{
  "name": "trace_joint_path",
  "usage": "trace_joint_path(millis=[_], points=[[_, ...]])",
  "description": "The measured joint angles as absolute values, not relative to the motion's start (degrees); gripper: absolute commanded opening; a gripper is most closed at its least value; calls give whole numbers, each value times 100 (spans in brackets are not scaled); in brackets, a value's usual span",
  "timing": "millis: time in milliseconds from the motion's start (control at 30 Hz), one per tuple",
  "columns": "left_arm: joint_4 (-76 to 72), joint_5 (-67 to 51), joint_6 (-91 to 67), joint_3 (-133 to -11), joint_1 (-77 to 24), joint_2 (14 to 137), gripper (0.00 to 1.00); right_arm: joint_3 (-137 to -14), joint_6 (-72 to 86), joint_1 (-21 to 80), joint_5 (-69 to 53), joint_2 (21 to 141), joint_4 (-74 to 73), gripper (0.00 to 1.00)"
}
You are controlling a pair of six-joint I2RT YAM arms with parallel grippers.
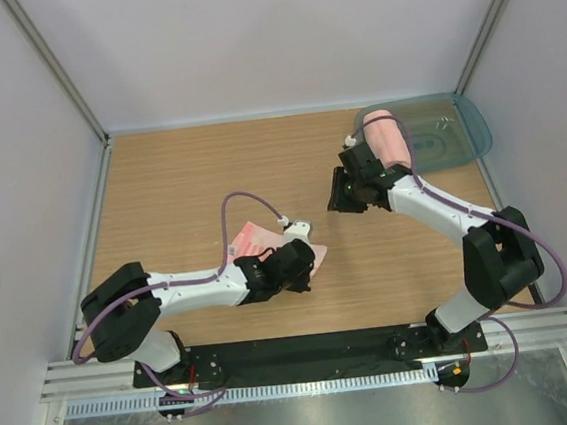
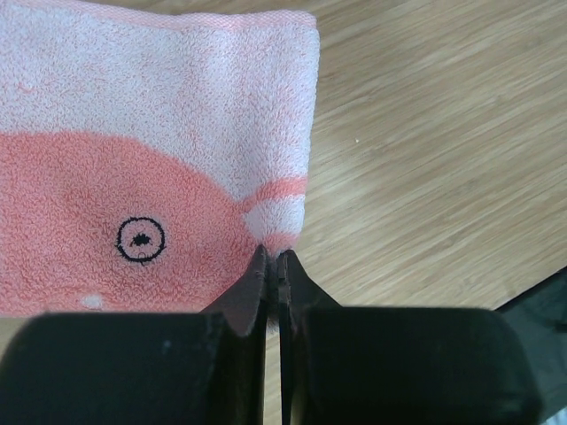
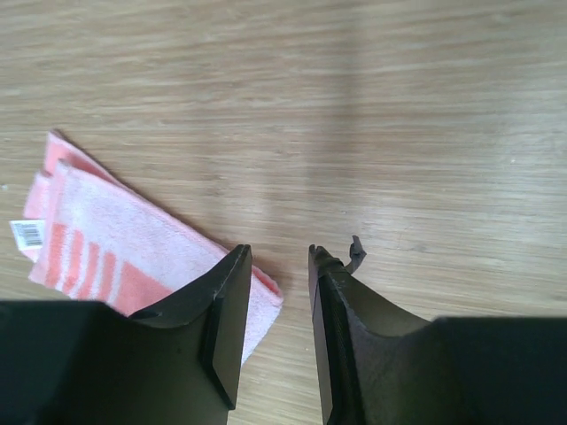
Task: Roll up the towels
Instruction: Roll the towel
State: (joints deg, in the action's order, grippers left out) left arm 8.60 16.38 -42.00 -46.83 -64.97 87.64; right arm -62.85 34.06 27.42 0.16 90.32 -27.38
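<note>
- On the near part of the wooden tabletop point(image 1: 180, 182), the striped towel point(image 1: 251, 241) lay flat in front of the left arm.
- The left wrist view showed this towel point(image 2: 159, 115) close up. It was white and salmon-pink terry, printed with a small black circle mark point(image 2: 141, 240) that had a tiny dark shape inside. No writing could be read there.
- The left hand point(image 2: 273, 257) was pinched tight on the towel's right edge, with its two black fingers point(image 2: 248, 297) pressed together on the cloth.
- From above, the left hand point(image 1: 303, 261) sat at the right end of the same towel.
- The right wrist view showed the towel's point(image 3: 115, 239) reddish stripes and a white barcode tag point(image 3: 27, 233) at its left end. The tag's digits were too small to read.
- The right hand point(image 3: 279, 252) was parted by a narrow gap, and a corner of the striped towel and bare wood showed between its fingers. It held nothing.
- A small dark bit stuck out from the right finger. What it was could not be told.
- From above, the right hand point(image 1: 341, 199) hung over mid-table, apart from the striped towel.
- Only the top view showed the far right corner. There, the plain towel point(image 1: 389, 137) lay rolled up on the left part of a clear teal tray point(image 1: 462, 135).
</note>
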Motion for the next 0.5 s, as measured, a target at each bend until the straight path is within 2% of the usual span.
trace_joint_path(millis=[200, 500], points=[[845, 1284, -4941, -4637, -6119, 8656, 0, -6281, 3148, 2729, -263, 8315, -2718, 39], [727, 738, -6055, -3839, -5280, 7964, 0, -6132, 2993, 2729, -816, 8211, -2694, 36]])
